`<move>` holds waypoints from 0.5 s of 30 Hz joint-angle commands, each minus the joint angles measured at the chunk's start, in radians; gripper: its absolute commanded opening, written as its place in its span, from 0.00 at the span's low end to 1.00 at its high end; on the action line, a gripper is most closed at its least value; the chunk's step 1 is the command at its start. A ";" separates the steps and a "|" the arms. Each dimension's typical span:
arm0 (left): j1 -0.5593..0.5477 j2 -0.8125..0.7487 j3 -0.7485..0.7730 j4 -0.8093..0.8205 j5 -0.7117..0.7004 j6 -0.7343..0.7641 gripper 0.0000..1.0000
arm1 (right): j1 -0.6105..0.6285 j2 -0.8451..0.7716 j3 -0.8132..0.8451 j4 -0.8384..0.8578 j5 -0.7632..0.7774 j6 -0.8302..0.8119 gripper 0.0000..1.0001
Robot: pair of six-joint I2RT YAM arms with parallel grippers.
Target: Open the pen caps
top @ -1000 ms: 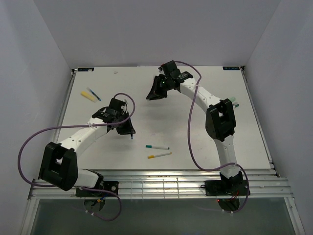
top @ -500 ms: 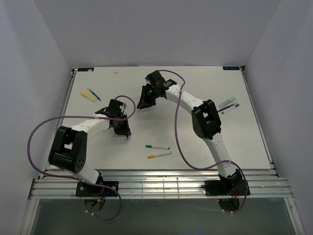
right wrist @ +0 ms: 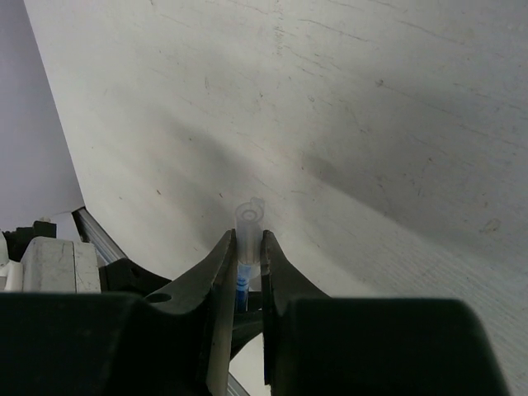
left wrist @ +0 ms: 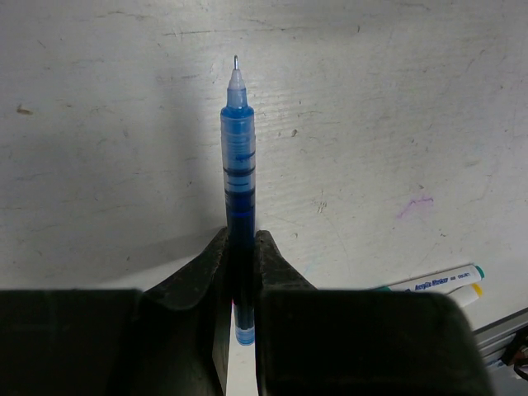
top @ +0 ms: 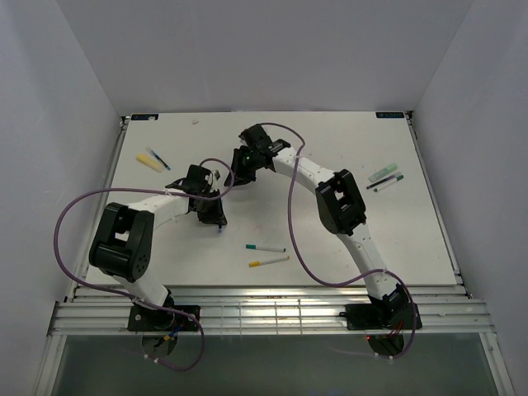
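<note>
Uncapped blue pen (left wrist: 238,165) lengthwise in pinching left jaws — tip pointing outward, right jaws pinching clear cap (right wrist: 248,223)

You have the blue pen (left wrist: 238,157) uncapped: its fine metal tip is bare and points away, and its translucent blue barrel is pinched between the fingers of the left gripper (left wrist: 241,247). The clear cap (right wrist: 248,219) sits clamped in the right gripper (right wrist: 247,243), one round end showing. Near the front middle lie a green-ended white pen (top: 265,247) and, just beside it, a yellow-ended white pen (top: 269,261). At far left you see a yellow highlighter (top: 148,162) beside a dark pen (top: 159,158); at right, a pale-green highlighter (top: 382,175) lies beside a dark green-ended pen (top: 386,186).
</note>
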 commanded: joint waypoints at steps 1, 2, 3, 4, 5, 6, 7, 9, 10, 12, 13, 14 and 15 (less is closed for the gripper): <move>0.009 0.019 0.006 -0.008 -0.030 0.012 0.13 | 0.005 0.030 0.040 0.033 0.000 0.008 0.08; 0.012 0.017 0.006 -0.015 -0.038 0.009 0.14 | 0.005 0.033 0.040 0.039 0.003 0.010 0.08; 0.012 0.015 0.008 -0.031 -0.049 0.005 0.15 | 0.005 0.039 0.042 0.042 0.004 0.014 0.08; 0.014 0.014 0.008 -0.040 -0.061 -0.012 0.17 | 0.003 0.044 0.043 0.044 0.007 0.017 0.08; 0.015 0.014 0.009 -0.051 -0.081 -0.020 0.19 | 0.003 0.047 0.047 0.044 0.012 0.019 0.08; 0.015 0.015 0.011 -0.070 -0.089 -0.028 0.19 | 0.003 0.050 0.045 0.044 0.020 0.020 0.08; 0.015 0.020 0.014 -0.077 -0.093 -0.038 0.20 | 0.005 0.052 0.047 0.047 0.020 0.023 0.08; 0.015 0.028 0.017 -0.101 -0.102 -0.046 0.21 | 0.003 0.056 0.047 0.049 0.023 0.019 0.08; 0.015 0.043 0.026 -0.110 -0.107 -0.051 0.22 | 0.003 0.056 0.044 0.049 0.026 0.019 0.08; 0.015 0.061 0.039 -0.138 -0.110 -0.051 0.23 | 0.002 0.058 0.043 0.052 0.027 0.017 0.08; 0.015 0.075 0.048 -0.143 -0.113 -0.051 0.23 | 0.002 0.059 0.045 0.052 0.026 0.017 0.08; 0.015 0.078 0.051 -0.147 -0.113 -0.049 0.24 | 0.000 0.061 0.045 0.053 0.024 0.017 0.08; 0.014 0.084 0.055 -0.153 -0.116 -0.046 0.25 | 0.000 0.059 0.044 0.052 0.024 0.019 0.08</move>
